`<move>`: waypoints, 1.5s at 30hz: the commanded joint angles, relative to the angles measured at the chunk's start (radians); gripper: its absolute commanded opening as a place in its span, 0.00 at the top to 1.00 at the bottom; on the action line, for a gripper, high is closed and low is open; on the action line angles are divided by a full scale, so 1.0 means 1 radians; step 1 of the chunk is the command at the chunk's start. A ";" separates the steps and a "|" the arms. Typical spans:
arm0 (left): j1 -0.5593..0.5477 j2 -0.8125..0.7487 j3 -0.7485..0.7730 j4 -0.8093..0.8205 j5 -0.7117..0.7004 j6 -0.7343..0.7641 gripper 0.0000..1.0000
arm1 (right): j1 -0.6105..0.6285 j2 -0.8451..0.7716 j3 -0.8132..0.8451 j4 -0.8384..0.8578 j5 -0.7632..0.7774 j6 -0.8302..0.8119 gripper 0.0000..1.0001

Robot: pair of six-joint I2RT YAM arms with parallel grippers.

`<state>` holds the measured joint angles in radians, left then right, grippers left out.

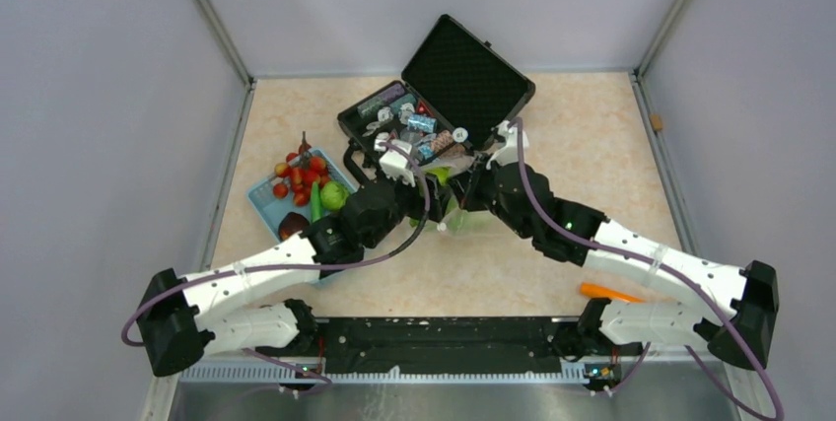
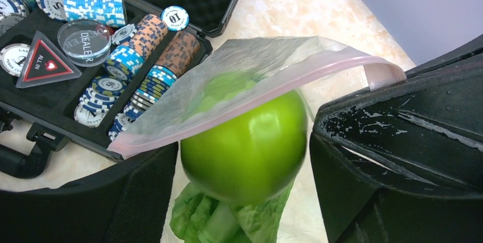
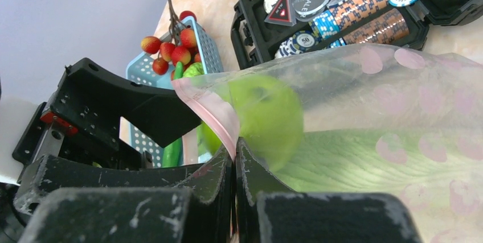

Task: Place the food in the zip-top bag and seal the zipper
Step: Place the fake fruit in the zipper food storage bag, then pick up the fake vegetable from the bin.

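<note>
Grey walls (image 1: 99,96) enclose a beige stone-patterned desk (image 1: 552,145).

Far centre: an open black case (image 1: 471,71), lid raised, with poker chips (image 2: 134,55) in its tray.

Left side: a light blue basket (image 1: 258,194) holding red cherry tomatoes (image 1: 304,170), a green leafy ball (image 1: 334,194) and a dark purple piece (image 1: 292,226). An orange piece (image 1: 609,292) lies alone on the desk near the right arm's base, well apart from the rest.

Both arms meet at mid-desk, just in front of the case.

Right tool (image 3: 234,152): jaws pressed together, pinching the pink zipper (image 3: 209,115) at one end of the mouth of the zip-top bag (image 3: 398,112). The mouth is held up off the desk.

Left tool (image 2: 244,160): jaws spread wide, with the green apple (image 2: 250,135) in the gap between them. The apple's outline is blurred, and a grip on it cannot be confirmed.

Position of the apple: at the bag's mouth, with the upper lip and its zipper arching over the top of the fruit. In the right wrist view most of it shows through the clear film, past the zipper.

A leafy green piece (image 2: 199,220) lies beneath the apple. The right wrist view shows it through the film, inside the bag.

Zipper: unsealed, mouth gaping.
</note>
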<state>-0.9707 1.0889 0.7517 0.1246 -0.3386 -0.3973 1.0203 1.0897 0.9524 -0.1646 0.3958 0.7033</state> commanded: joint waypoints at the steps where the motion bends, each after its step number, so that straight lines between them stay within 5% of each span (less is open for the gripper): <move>1: -0.004 -0.024 0.058 0.037 0.005 0.047 0.14 | 0.009 -0.031 0.062 0.025 0.060 -0.004 1.00; 6: -0.005 -0.077 0.065 0.009 -0.003 0.050 0.03 | -0.025 -0.046 0.069 -0.003 0.072 -0.007 1.00; 15: -0.003 -0.243 -0.001 -0.014 0.005 0.045 0.02 | -0.090 -0.094 0.046 -0.025 0.062 -0.017 1.00; 29: 0.035 -0.406 -0.089 -0.346 -0.443 -0.169 0.01 | -0.094 -0.137 -0.057 -0.003 0.022 0.011 1.00; 38: 0.342 -0.425 -0.138 -0.439 -0.150 -0.277 0.01 | -0.095 -0.098 -0.047 -0.008 -0.022 0.015 1.00; 45: 0.445 -0.385 -0.122 -0.497 -0.136 -0.290 0.01 | -0.095 -0.098 -0.038 -0.011 -0.021 0.003 1.00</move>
<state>-0.5686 0.6834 0.6186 -0.3374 -0.5110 -0.6598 0.9329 0.9958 0.8906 -0.2157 0.3790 0.7105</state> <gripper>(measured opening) 0.986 0.003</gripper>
